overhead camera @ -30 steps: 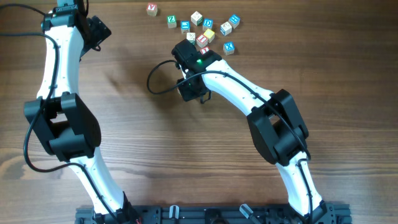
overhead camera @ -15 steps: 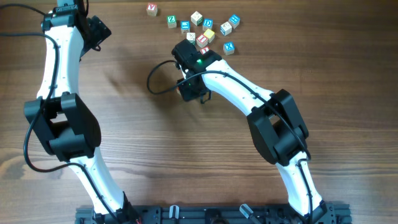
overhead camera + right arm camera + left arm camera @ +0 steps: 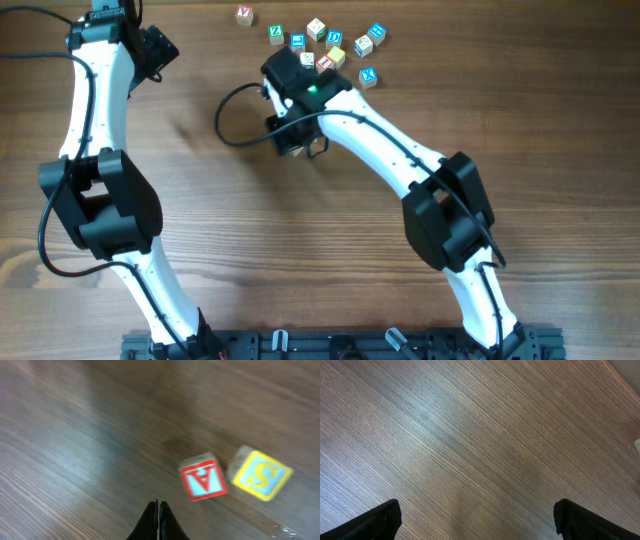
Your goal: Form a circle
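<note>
The red cube lies just ahead of your right gripper, which is closed and empty. Nudge the red cube inward slowly with the closed tips. Your left gripper, well apart from the right gripper, is wide open and empty.

left arm stretched to far left edge, left pincer spread wide, nothing between fingers; right arm bent, reaching far centre, right pincer closed tight, empty

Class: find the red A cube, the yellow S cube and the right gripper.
red A cube (image 3: 202,480): right wrist view, on its lettered face.
yellow S cube (image 3: 261,479): right wrist view, lettered face.
right gripper (image 3: 158,506): right wrist view, between shut fingertips.
</note>
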